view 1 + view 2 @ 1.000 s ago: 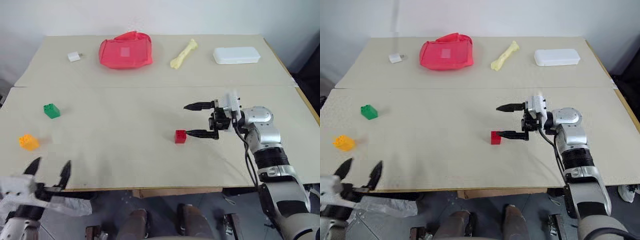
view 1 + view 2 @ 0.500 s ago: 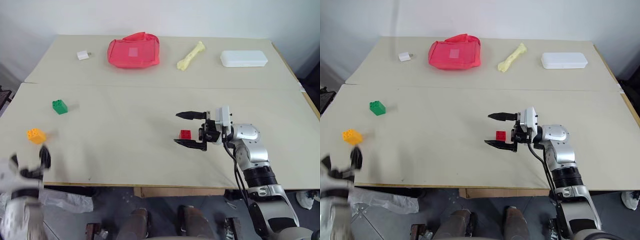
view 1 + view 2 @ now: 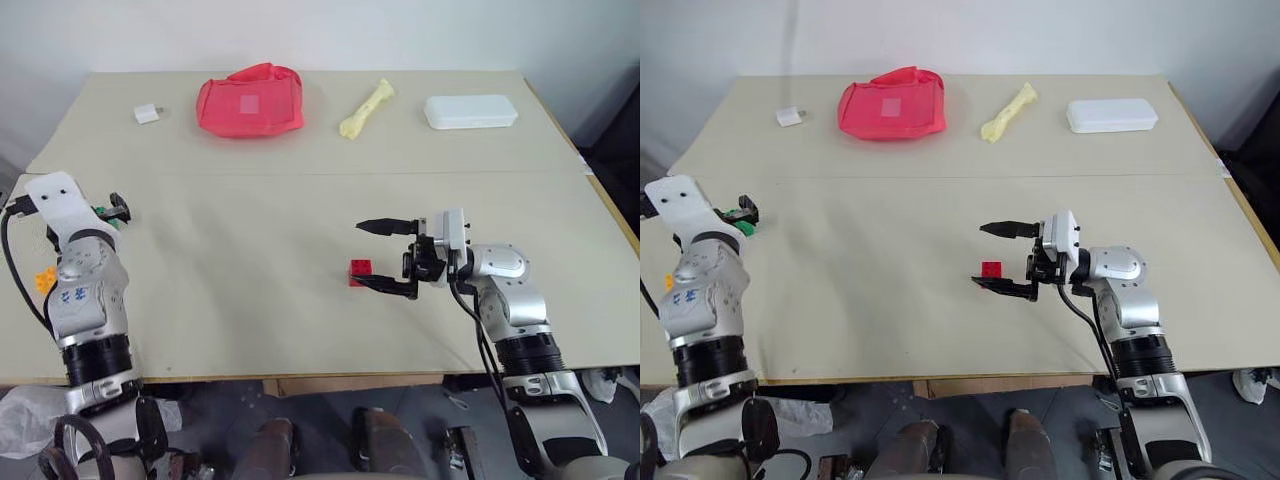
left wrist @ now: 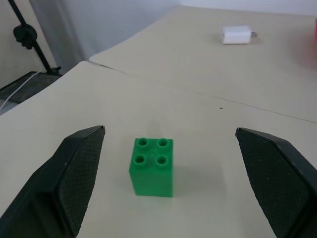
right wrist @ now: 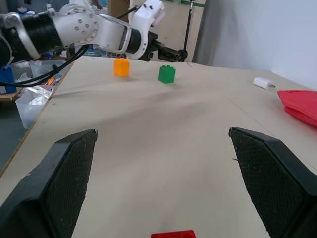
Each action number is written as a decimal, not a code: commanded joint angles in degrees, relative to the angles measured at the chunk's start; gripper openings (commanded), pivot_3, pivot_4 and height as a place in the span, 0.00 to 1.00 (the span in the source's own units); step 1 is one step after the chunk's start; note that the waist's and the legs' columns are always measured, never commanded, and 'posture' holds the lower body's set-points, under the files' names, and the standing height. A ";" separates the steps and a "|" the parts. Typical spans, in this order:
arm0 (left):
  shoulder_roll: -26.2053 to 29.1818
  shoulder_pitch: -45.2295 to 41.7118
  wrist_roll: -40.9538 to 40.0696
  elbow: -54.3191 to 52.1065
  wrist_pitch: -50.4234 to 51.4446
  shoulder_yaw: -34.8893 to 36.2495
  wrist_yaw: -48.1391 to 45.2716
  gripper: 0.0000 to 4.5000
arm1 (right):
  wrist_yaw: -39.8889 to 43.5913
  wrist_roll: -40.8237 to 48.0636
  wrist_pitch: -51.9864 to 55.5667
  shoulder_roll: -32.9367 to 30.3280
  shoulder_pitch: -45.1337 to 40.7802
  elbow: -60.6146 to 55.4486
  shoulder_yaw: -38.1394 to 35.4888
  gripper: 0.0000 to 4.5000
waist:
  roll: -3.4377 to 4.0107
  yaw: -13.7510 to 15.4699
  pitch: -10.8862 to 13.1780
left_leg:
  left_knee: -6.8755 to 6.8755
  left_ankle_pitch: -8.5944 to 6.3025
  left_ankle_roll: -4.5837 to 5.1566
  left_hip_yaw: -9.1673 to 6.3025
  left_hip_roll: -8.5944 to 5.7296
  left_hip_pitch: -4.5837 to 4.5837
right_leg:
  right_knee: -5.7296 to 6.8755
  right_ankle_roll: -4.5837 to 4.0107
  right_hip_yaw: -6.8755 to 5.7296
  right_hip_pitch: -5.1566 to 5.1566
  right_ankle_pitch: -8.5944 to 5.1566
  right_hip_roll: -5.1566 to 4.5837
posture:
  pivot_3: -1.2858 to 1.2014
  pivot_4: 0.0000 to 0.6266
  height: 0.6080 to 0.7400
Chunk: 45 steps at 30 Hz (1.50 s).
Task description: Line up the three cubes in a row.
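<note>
1. The table (image 3: 300,330) spans the head views, a seam running across mid-frame.
2. The right gripper (image 3: 385,255) sits right of centre, its fingers spread wide, pointing toward frame left. The red cube (image 3: 361,272) lies between them, close to the lower finger; contact cannot be told. The right wrist view shows just the cube's top edge at the bottom centre.
3. The left gripper (image 4: 171,183) is at the left edge of the head views, largely behind its own arm. The left wrist view shows its fingers wide apart with the green cube (image 4: 152,166) standing between them, clear of both.
4. The red pouch (image 3: 250,100) lies at upper centre-left; a pale square patch on it bears no readable writing.
5. A white box (image 3: 471,111) is at upper right, and a cream bone (image 3: 366,108) lies between it and the pouch.
6. The orange cube (image 5: 121,67) stands beside the green cube in the right wrist view; in the left eye view the arm hides most of it.
7. A white plug (image 3: 148,114) is at upper left.
</note>
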 commanded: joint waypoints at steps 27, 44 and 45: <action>3.14 -5.37 -2.58 15.23 -9.41 1.89 -9.62 0.33 | -5.28 -0.50 0.16 -1.69 2.51 -4.78 -1.22 1.00 | -0.01 -0.01 0.01 | 0.03 0.01 0.00 -0.03 -0.07 0.00 | 0.08 0.00 -0.07 0.00 0.00 -0.10 | 0.52 0.24 1.00; 10.52 -4.99 -8.88 8.80 -33.04 -28.07 -90.92 0.33 | -3.80 3.60 5.20 -17.79 14.93 -12.48 -12.32 1.00 | 0.08 1.37 0.05 | 0.04 0.04 0.09 -0.07 -0.18 -0.01 | -0.23 0.02 -0.15 0.23 0.01 -0.11 | 0.52 0.24 1.00; 10.08 -6.37 -7.28 12.28 -36.06 -29.54 -92.86 0.33 | -3.98 3.78 5.49 -18.57 15.95 -13.08 -13.06 1.00 | 0.08 1.38 0.05 | 0.03 0.05 0.11 -0.02 -0.18 0.00 | -0.20 0.03 -0.14 0.23 0.01 -0.07 | 0.52 0.24 1.00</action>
